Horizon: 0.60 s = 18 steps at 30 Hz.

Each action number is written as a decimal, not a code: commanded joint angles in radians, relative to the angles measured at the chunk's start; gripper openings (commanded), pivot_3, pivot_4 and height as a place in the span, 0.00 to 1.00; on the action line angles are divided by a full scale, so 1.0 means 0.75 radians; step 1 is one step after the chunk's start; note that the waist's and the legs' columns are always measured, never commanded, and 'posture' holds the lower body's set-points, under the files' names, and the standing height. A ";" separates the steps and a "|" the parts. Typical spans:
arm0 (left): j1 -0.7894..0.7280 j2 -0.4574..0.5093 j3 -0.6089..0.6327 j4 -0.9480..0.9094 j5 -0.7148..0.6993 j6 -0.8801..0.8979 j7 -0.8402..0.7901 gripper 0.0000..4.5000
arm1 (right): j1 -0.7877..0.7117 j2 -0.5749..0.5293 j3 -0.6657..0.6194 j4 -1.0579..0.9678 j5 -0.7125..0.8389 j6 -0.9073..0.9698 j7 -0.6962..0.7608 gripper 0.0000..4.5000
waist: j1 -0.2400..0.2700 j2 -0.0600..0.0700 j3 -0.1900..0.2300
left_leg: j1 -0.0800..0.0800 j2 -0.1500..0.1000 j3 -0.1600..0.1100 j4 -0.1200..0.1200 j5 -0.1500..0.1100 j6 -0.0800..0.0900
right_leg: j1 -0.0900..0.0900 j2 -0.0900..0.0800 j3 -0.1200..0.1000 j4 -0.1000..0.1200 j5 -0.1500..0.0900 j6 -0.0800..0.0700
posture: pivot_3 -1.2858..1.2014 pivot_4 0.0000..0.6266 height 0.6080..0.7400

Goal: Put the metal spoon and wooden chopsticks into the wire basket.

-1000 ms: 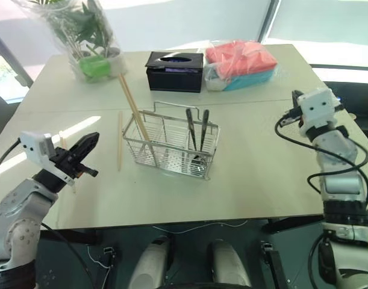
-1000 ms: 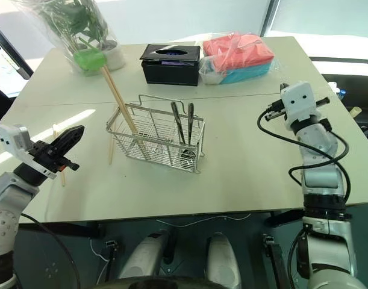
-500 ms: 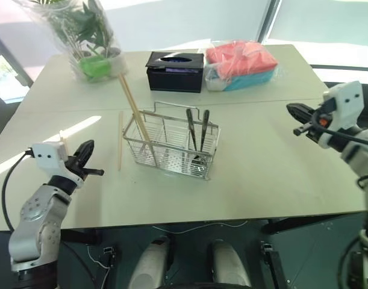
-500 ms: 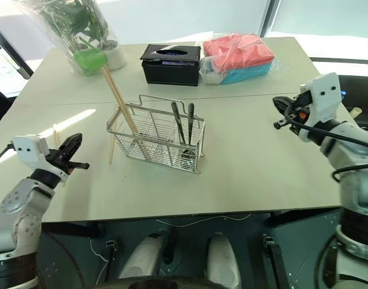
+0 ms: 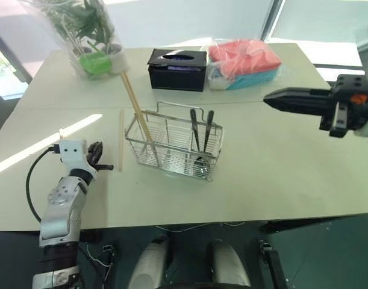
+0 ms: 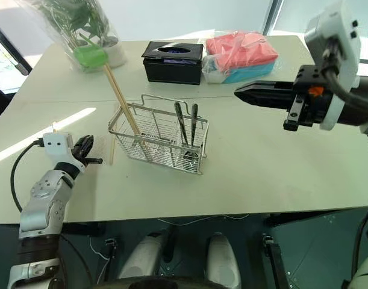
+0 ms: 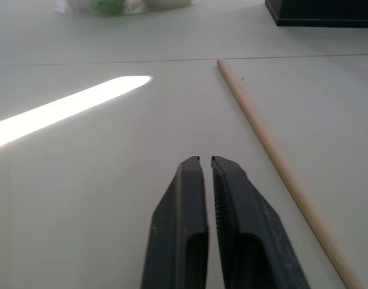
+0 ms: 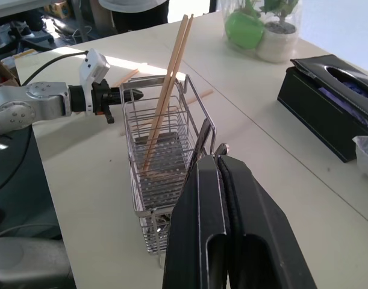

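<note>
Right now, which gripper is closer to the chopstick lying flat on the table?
Left. The left gripper sits low beside the loose chopstick, not touching it. The right gripper hangs far off, beyond the wire basket.

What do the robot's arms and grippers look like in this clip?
Both arms are silver-grey metal with white camera blocks at the wrists and looping black cables. The left gripper and right gripper each have two tapered black fingers; an orange spot marks the right wrist.

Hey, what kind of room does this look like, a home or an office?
Probably an office or lab rather than a home: a wide plain table beside big bright windows, with a black tissue box and a potted plant.
</note>
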 commanded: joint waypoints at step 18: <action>-0.369 0.310 -0.027 -0.222 -0.063 0.868 -0.018 0.98 | 0.016 -0.003 0.097 0.039 -0.059 -0.191 0.084 0.00 | 0.024 0.000 0.000 | 0.000 0.001 0.000 0.002 0.000 -0.001 | -0.001 0.003 0.001 0.000 0.007 0.000 | 0.52 0.24 1.00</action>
